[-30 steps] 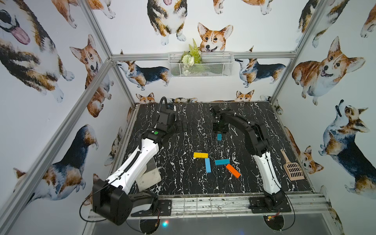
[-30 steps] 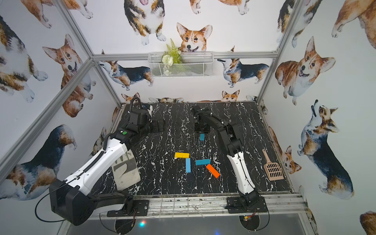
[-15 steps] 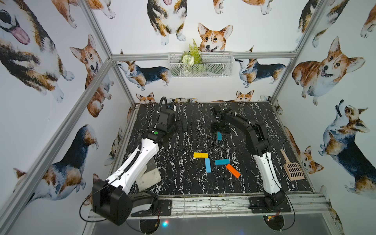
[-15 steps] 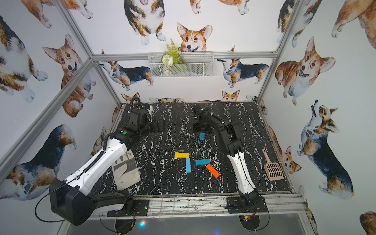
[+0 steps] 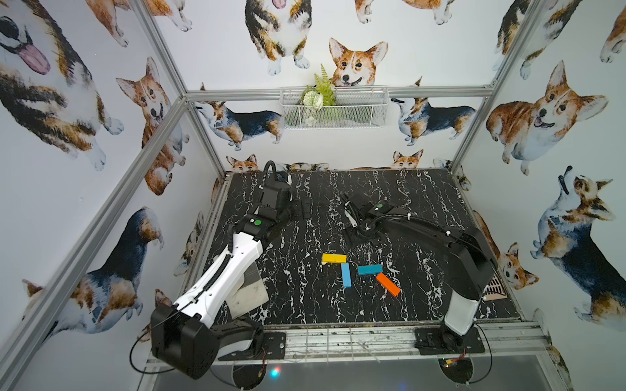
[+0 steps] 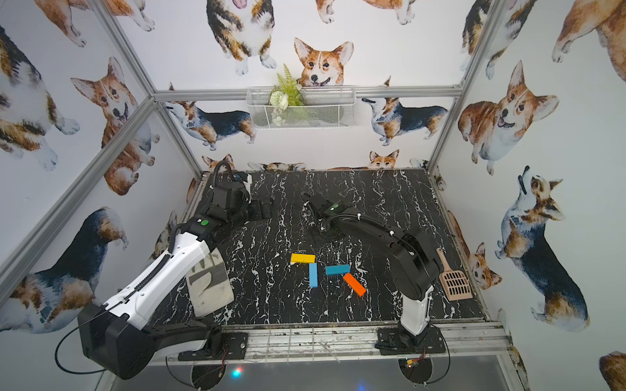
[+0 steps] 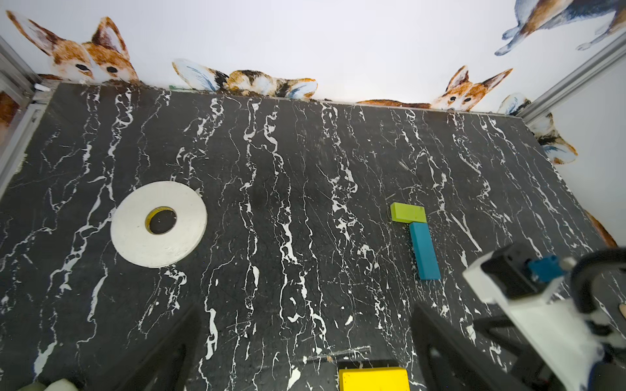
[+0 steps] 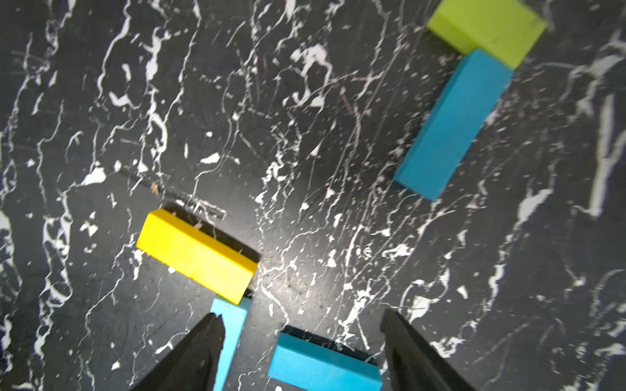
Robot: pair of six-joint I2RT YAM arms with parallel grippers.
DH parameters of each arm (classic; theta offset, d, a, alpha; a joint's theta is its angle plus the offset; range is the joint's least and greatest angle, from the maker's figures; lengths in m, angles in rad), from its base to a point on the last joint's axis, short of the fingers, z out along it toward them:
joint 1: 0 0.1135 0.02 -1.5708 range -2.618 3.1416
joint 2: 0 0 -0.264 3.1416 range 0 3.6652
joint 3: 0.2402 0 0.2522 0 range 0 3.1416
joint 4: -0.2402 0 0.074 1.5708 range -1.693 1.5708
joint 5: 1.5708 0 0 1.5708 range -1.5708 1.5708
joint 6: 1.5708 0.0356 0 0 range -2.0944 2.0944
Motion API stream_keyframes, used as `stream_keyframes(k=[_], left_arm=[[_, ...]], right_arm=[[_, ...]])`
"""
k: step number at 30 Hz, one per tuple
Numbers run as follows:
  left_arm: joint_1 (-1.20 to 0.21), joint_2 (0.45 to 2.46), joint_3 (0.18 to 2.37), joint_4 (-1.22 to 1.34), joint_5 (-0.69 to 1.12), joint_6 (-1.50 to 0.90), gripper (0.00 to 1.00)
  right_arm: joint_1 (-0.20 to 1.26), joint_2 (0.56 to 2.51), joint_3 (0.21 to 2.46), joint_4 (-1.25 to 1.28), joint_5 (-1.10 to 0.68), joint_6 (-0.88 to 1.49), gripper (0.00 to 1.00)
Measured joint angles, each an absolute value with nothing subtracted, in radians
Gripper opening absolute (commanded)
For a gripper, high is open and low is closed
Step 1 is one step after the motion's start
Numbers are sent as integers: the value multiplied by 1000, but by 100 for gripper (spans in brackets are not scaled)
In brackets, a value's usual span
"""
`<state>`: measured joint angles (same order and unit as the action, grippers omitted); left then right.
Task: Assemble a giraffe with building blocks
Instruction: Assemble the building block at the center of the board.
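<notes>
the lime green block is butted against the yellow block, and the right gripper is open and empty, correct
Not quite. The lime green block touches one end of a teal block, not the yellow block, which lies apart from both; the right wrist view shows it. The right gripper is open and empty.

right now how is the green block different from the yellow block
The green block is lime and looks shorter; the yellow block is longer. The green block butts crosswise against the end of a teal block; the yellow block lies apart from that pair, next to a light blue block. Both lie flat on the table, and neither is held.
</notes>
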<state>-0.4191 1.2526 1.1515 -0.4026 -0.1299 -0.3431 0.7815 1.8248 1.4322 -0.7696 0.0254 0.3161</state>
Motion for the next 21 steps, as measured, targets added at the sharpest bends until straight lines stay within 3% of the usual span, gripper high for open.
stream_keyframes(k=[10,21], left_arm=[[-398,1170,1126,-410,-371,-372,100],[-385,1180,1121,-410,-398,-375,100]], right_arm=[[904,2039,1605,-801,-22,36,85],[911,2187,1722,-854,-28,-60,87]])
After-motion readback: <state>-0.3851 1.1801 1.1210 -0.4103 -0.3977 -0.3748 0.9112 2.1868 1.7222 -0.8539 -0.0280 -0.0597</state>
